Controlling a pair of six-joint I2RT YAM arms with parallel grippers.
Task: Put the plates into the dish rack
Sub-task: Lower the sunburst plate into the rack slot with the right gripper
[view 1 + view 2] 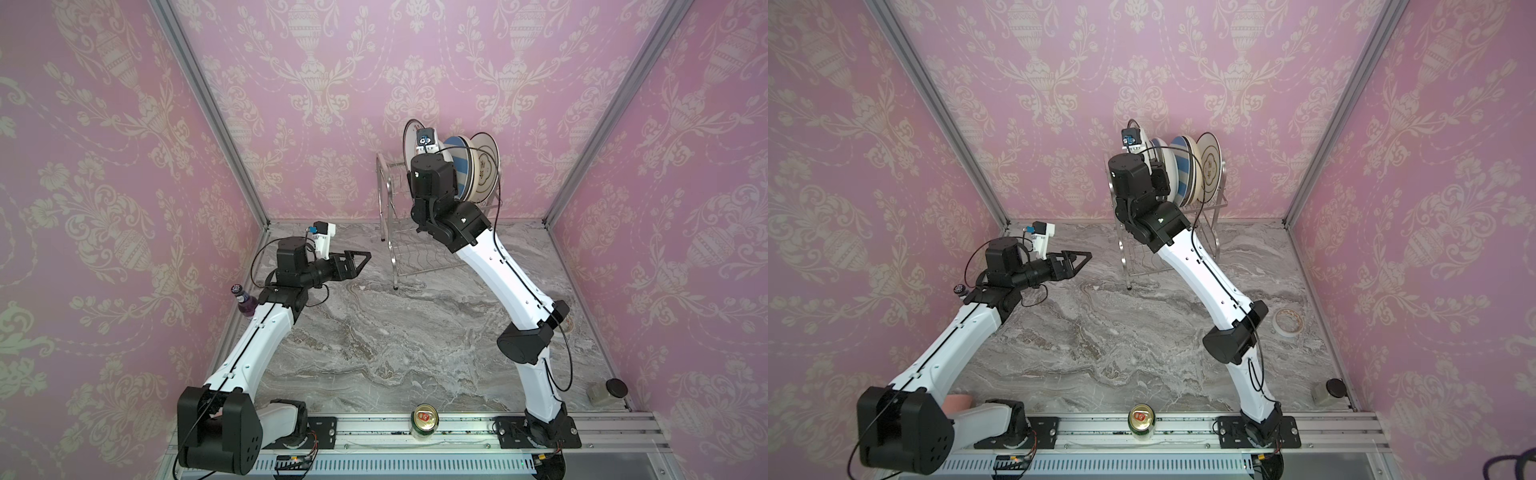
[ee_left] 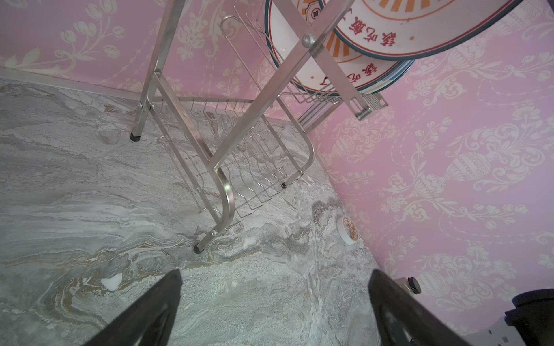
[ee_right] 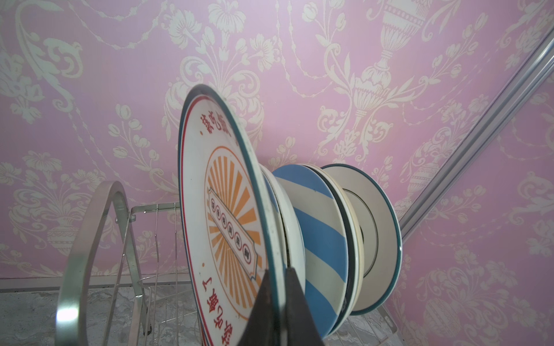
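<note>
Black jaws of the left gripper (image 1: 360,261) stand apart, left of centre in a top view, over the marbled surface (image 1: 374,340). Right of it the dish rack (image 1: 409,257) holds plates (image 1: 484,166) upright on its upper tier, upper centre. The right gripper (image 3: 278,272) is clamped on the rim of the orange sunburst plate (image 3: 227,215) at the row's left end.

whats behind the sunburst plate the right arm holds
Behind the sunburst plate stand a blue-striped plate and a green-rimmed plate. Another plate between shows part of its face, with an orange sunburst and red characters.
</note>
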